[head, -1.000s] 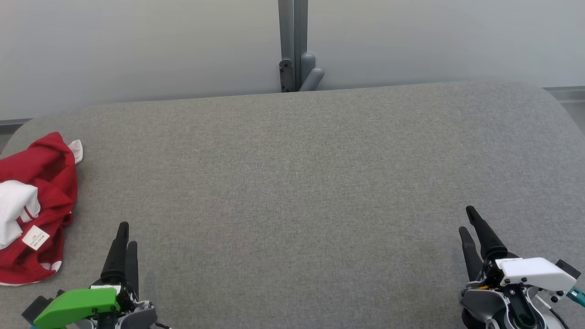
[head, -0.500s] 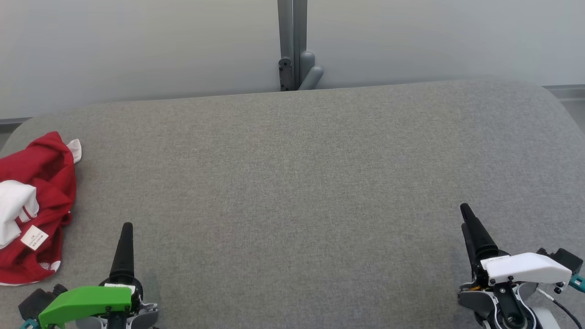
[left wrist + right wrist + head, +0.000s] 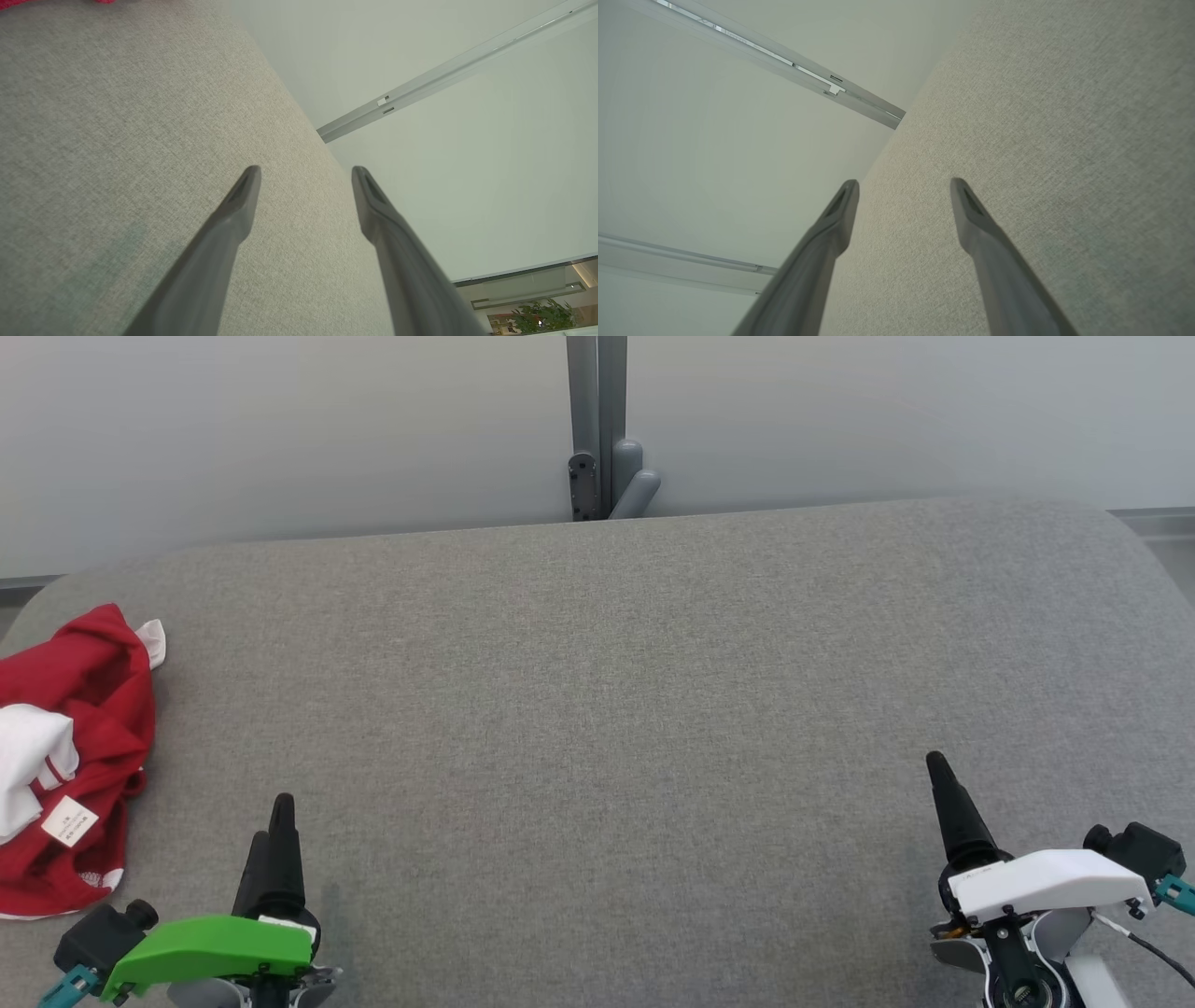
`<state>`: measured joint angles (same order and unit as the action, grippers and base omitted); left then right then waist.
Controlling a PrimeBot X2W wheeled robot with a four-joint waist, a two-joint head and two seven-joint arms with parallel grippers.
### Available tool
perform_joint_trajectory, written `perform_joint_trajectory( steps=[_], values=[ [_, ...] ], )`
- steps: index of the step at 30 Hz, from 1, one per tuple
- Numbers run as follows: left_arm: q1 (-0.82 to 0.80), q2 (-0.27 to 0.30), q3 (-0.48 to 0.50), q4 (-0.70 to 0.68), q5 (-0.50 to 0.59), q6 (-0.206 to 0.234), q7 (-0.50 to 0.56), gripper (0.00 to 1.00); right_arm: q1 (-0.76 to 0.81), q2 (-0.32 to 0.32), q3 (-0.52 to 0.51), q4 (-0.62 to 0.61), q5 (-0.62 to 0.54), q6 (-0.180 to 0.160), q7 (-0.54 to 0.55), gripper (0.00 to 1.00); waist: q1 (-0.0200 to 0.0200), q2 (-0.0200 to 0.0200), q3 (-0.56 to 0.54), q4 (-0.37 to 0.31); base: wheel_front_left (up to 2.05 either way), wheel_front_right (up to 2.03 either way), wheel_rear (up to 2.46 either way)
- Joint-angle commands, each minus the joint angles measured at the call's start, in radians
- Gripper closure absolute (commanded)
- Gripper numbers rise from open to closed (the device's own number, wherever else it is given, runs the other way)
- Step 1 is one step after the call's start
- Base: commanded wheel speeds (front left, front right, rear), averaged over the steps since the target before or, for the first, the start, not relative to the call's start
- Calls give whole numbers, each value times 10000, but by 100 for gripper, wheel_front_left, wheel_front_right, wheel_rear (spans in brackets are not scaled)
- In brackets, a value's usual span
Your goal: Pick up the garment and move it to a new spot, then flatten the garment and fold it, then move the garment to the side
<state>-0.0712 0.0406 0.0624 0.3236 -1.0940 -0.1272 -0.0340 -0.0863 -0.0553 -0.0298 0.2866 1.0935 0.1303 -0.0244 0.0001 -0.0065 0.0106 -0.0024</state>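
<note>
Both empty, wide open: left end effector, right end effector, seemingly rolled since earlier; garment unmoved.

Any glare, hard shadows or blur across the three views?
Head view: even diffuse light, no glare, only a faint shadow beside the left gripper; garment sharp but cut by the left frame edge. Left wrist view: padded surface weave crisp, finger bases soft. Right wrist view: same, right gripper tips sharp, no glare.

A grey fabric table fronts a pale wall and grey post.
</note>
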Motion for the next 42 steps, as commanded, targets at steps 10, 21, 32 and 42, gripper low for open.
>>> perform_joint_trajectory(
  steps=[10,21,32,42],
  values=[
    [-248,65,-225,-23,2003,135,-431,0,-83,-41,139,-92,-1997,3,-462,0,0,22,-4,-11,0,0,0],
    [-224,77,-402,-110,3683,450,-779,0,-64,-57,260,-268,-3600,3,-818,0,0,28,20,-9,0,0,0],
    [-159,88,-569,26,4986,646,-1057,0,-10,-39,306,-252,-4930,4,-1117,0,0,33,52,-11,0,0,0],
    [-60,97,-684,120,5999,758,-1321,0,65,-13,348,-141,-6059,4,-1389,0,0,38,68,-46,0,0,0]
  ],
)
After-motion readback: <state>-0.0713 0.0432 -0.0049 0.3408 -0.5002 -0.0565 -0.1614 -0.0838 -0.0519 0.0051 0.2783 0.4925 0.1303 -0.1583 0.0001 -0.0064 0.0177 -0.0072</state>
